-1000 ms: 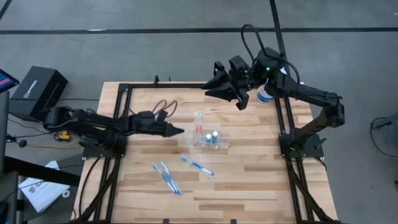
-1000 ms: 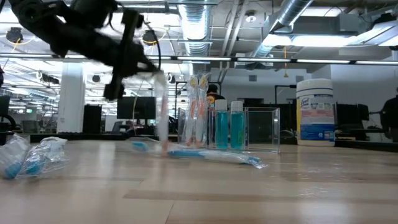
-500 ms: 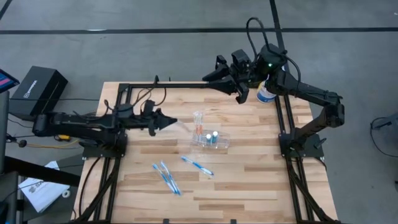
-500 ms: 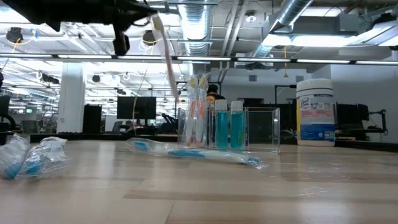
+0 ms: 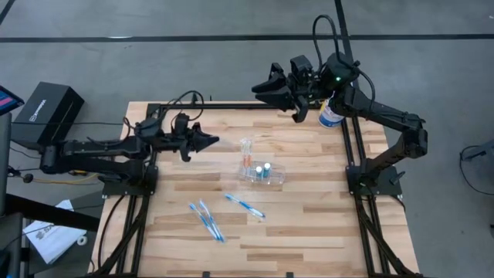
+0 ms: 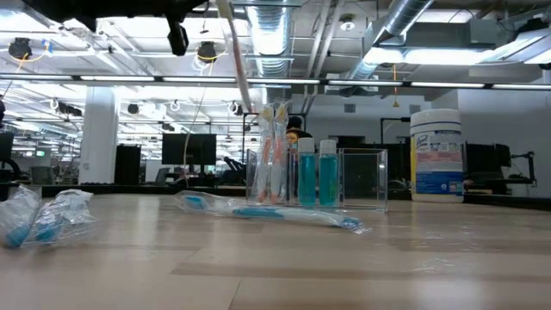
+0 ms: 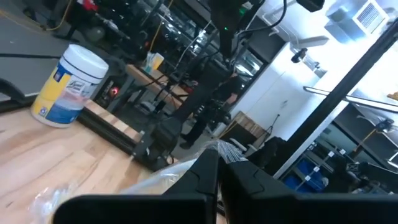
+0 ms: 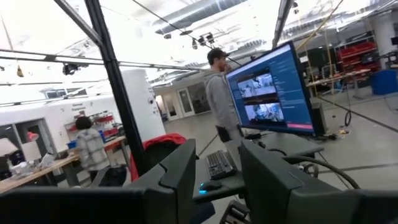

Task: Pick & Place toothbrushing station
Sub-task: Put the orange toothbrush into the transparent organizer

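The toothbrushing station [image 5: 259,171], a clear plastic holder, stands on its base at mid-table. It holds upright toothbrushes [image 6: 272,151] in its cup part and two blue bottles [image 6: 317,172]. My left gripper [image 5: 213,141] is raised to the left of the station. It is shut on a thin pale stick in clear wrap [image 6: 239,65], a toothbrush by the look of it. My right gripper [image 5: 284,94] hangs high over the table's far edge, open, with nothing between its fingers [image 8: 180,180]. My left gripper pinches the wrapped stick between its two shut fingers, near the stick's upper end. Crinkled clear wrap [image 7: 219,149] sticks out past the fingertips. The fingers lie about level and point toward the table's right. The stick hangs slanting below them, and its lower end [image 6: 250,108] is clear of the table.
A white blue-labelled canister [image 5: 329,116] stands at the far right edge. Blue toothbrushes [image 5: 207,218] [image 5: 245,205] lie on the near half of the table. Crumpled clear wrap [image 6: 43,215] lies at the left of the low view. A black box [image 5: 46,114] sits off the table's left. People stand in the room beyond.
My left gripper has risen higher above the table and drawn back a little toward the left edge, rolling as it went. It has stayed shut. The wrapped stick has come up with it and now hangs clear of the table.
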Tool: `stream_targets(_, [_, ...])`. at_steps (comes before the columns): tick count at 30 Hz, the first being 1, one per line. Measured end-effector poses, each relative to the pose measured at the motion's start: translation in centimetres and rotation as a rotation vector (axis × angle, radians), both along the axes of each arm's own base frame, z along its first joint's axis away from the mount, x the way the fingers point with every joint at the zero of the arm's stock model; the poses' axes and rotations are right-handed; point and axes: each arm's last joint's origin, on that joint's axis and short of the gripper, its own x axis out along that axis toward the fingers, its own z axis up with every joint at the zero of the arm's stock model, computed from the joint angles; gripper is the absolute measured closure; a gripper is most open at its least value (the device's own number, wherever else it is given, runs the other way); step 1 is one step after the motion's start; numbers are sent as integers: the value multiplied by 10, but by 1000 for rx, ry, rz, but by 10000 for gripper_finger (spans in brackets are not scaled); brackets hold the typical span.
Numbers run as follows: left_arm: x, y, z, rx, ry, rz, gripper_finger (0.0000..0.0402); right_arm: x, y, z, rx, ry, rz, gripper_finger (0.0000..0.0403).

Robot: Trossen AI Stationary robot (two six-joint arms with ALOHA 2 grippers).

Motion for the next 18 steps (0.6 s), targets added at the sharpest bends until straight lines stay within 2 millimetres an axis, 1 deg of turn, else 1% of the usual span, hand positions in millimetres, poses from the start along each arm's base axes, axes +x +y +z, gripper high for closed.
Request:
stream_targets(5, [9, 5, 5, 6, 9, -31, 401, 0, 0, 0, 6, -1, -15, 285])
stream_targets(18, [46, 12, 9, 7, 63, -146, 401, 0, 0, 0, 6, -1, -15, 285])
